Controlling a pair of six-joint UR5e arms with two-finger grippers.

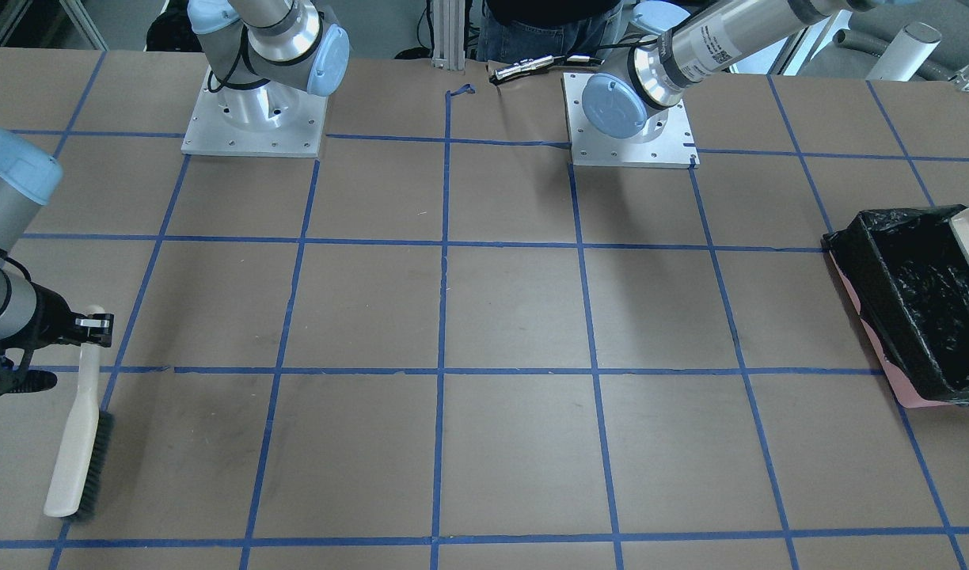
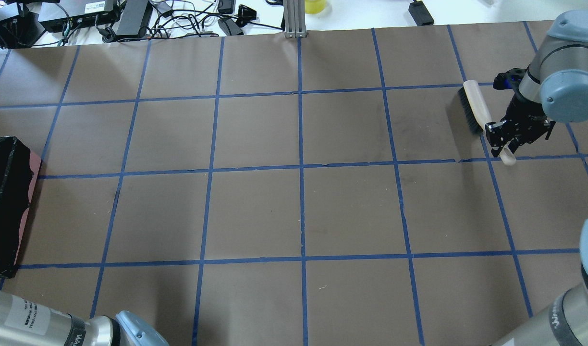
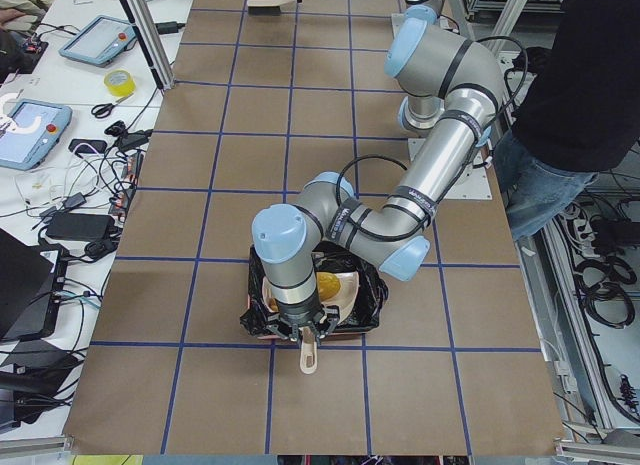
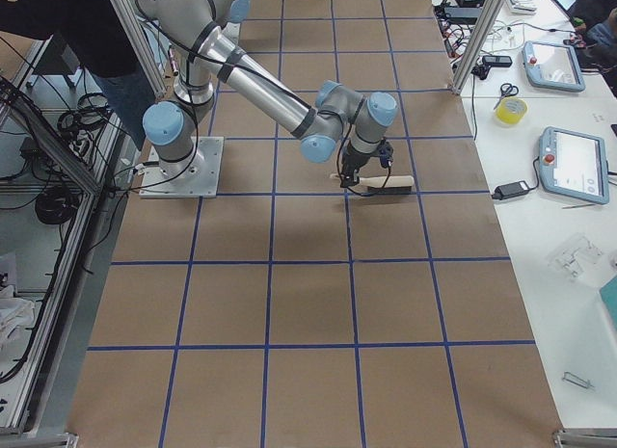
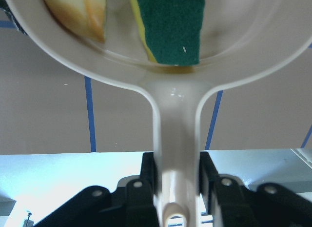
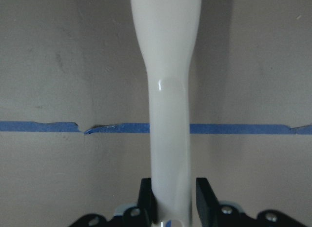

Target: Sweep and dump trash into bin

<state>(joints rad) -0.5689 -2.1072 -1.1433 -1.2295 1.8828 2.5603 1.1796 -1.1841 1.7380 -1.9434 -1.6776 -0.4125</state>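
Fingers of the left gripper were clamped from both sides on the handle of the beige dustpan, whose pan filled the top of the left wrist view. Inside it lay the green-and-yellow sponge, at top centre with its green face toward the camera. Beside it, toward the upper left corner, was a golden-yellow piece of trash; whether that was the potato or the croissant could not be told. From the left side camera, the dustpan was held over the bin in the lower middle of the frame, its handle pointing toward the bottom edge. The bin, a pink box lined with a crinkled black bag, sat at the right edge of the front-facing view and at the left edge of the overhead view.

Well apart from it, at the other end of the surface, the right gripper was opening its fingers around the white handle of the brush. The brush showed at the lower left of the front-facing view, its dark bristles turned sideways, low over the brown paper and its blue tape grid; whether it touched the paper could not be told. A person in a dark shirt stood at the right side of the left-camera view.
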